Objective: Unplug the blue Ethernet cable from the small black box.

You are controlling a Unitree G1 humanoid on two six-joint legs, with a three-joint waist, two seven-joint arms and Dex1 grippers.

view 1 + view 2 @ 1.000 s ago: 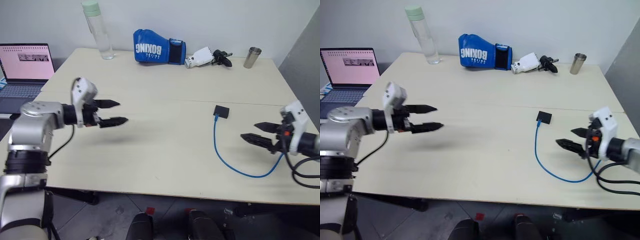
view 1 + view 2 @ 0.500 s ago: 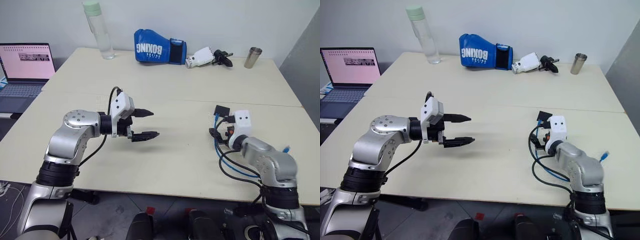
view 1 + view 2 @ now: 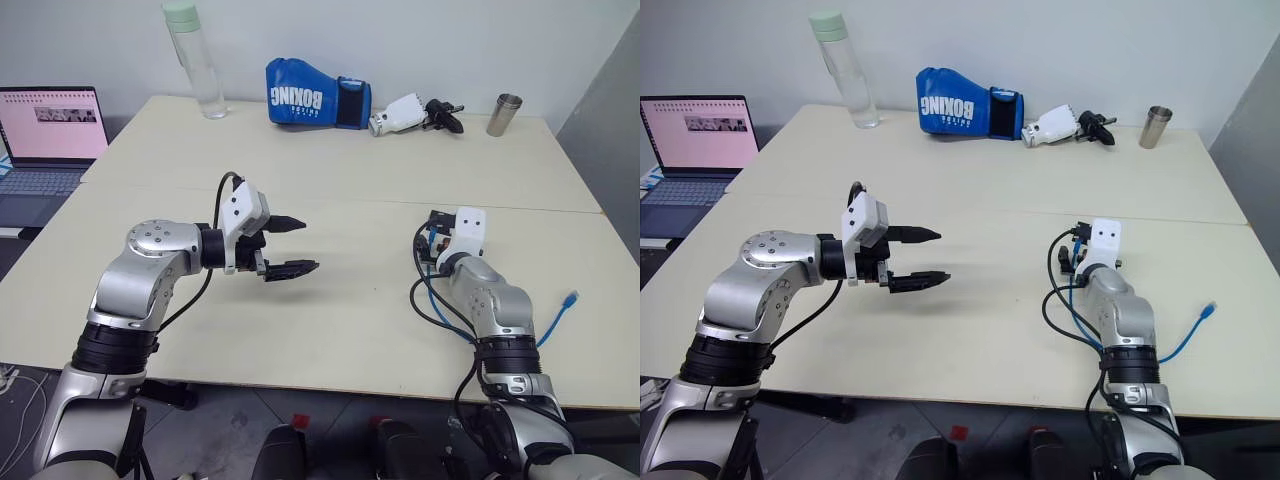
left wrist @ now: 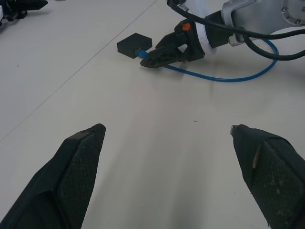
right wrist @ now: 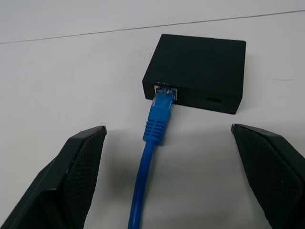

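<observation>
— How's the light where you are?

— Bright and even from overhead; my tabletop (image 3: 340, 190) looks pale with no glare. A soft shadow lies under my left gripper (image 3: 292, 245)

— Anything blurred?

— My fingertips (image 5: 71, 171) sit soft and out of focus up close, while the blue Ethernet cable (image 5: 155, 138) is crisp, with a faint shadow beside it

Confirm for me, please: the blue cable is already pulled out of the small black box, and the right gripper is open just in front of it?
Not quite. The blue cable is still plugged into the black box, as the right wrist view shows. The right gripper is indeed open just in front of it.
</observation>
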